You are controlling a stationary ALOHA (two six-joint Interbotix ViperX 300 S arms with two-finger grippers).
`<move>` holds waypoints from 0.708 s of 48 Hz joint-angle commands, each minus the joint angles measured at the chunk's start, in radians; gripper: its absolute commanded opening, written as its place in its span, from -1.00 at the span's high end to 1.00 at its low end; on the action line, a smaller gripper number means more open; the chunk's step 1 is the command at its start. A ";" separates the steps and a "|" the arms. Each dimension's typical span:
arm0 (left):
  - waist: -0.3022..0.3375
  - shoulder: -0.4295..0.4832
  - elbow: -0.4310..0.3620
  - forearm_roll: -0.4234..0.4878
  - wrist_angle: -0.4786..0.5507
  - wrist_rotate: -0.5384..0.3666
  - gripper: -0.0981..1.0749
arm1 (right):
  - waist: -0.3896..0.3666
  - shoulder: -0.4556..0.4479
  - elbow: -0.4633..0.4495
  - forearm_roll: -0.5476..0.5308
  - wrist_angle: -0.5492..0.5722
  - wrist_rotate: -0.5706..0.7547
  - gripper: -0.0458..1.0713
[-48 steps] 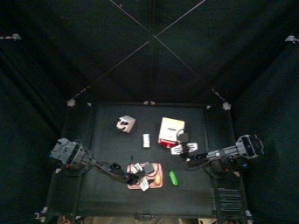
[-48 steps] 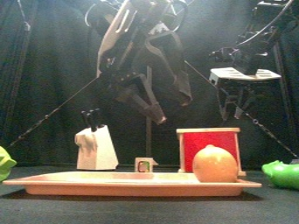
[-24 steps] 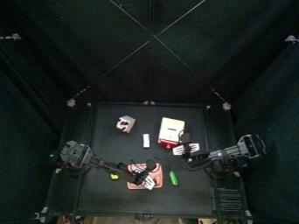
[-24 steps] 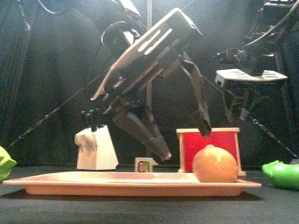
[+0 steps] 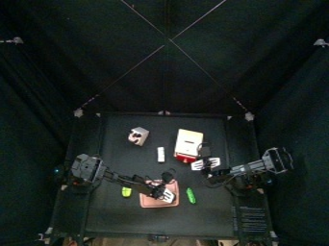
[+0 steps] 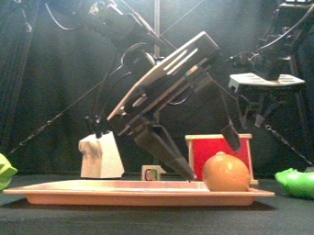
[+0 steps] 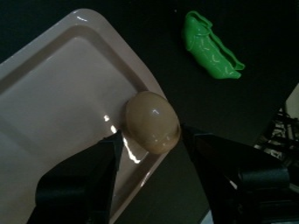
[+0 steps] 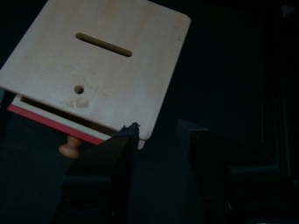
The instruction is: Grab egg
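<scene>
Pink and shallow, the tray [image 5: 160, 195] sits near the front edge of the black table [image 5: 110, 135] in the top view, with the left arm reaching in from the left so that its gripper [image 5: 154, 186] hangs over the tray; a green pea pod [image 5: 190, 196] lies just right of the tray and another green item [image 5: 126, 191] just left of it, while farther back stand a small white object [image 5: 138, 136], a little white block [image 5: 161, 154] and a wooden box [image 5: 189, 142], beside which the right gripper [image 5: 202, 164] hovers. From the front, the egg [image 6: 226, 172] rests on the right end of the tray [image 6: 73, 193], and the left gripper [image 6: 203, 147] slants down from the upper left with its jaws spread wide, one on either side of the egg and above it, not closed on it; the red-fronted box [image 6: 218, 145] stands behind, the white object [image 6: 101, 156] to the left, and the right gripper [image 6: 254, 116] hangs high on the right. Seen from the left wrist, the egg [image 7: 152, 122] lies at the tray's [image 7: 65, 83] rim between the wide-open jaws, with the pea pod [image 7: 212, 45] beyond on the dark table. In the right wrist view, the jaws stand apart and hold nothing, just beside the box's [image 8: 100, 66] pale wooden top and red edge.
</scene>
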 commanded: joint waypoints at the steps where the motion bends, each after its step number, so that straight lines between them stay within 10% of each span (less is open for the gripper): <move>1: 0.006 -0.014 -0.025 -0.002 -0.012 0.000 -0.70 | 0.000 -0.025 -0.005 -0.002 0.005 0.000 -0.50; 34: 0.020 0.021 -0.017 -0.103 -0.092 0.005 -0.69 | -0.002 -0.025 -0.003 -0.002 0.005 0.000 -0.50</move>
